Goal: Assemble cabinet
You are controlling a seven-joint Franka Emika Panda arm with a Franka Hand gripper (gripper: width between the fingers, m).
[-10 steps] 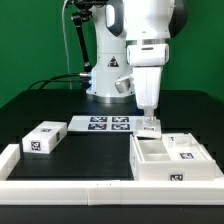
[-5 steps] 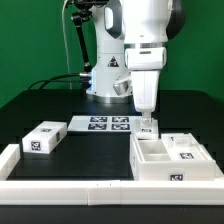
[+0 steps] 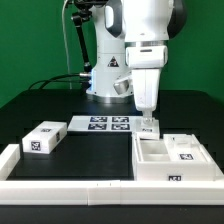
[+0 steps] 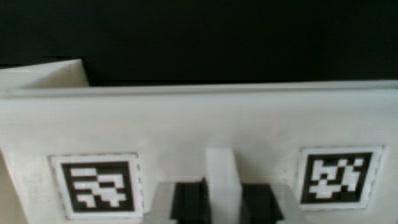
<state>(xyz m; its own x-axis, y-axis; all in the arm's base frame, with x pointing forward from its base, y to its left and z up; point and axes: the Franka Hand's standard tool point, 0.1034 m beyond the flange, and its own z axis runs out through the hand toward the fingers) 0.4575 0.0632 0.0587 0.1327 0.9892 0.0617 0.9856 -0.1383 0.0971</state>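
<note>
The cabinet (image 3: 170, 165) is a large white open box with inner compartments and marker tags, lying at the exterior view's right. My gripper (image 3: 148, 124) points straight down at its back left wall. In the wrist view the gripper (image 4: 221, 205) has its two dark fingers (image 4: 185, 205) close together on the thin white handle of a separate door panel, between two marker tags. A small white drawer block (image 3: 43, 138) with tags lies apart at the exterior view's left.
The marker board (image 3: 104, 124) lies flat behind the cabinet, near the robot base. A low white border rail (image 3: 70, 188) runs along the front and up the left side. The table top is black.
The gripper stays at the cabinet's back wall. The cabinet has shifted very slightly in the exterior view.
</note>
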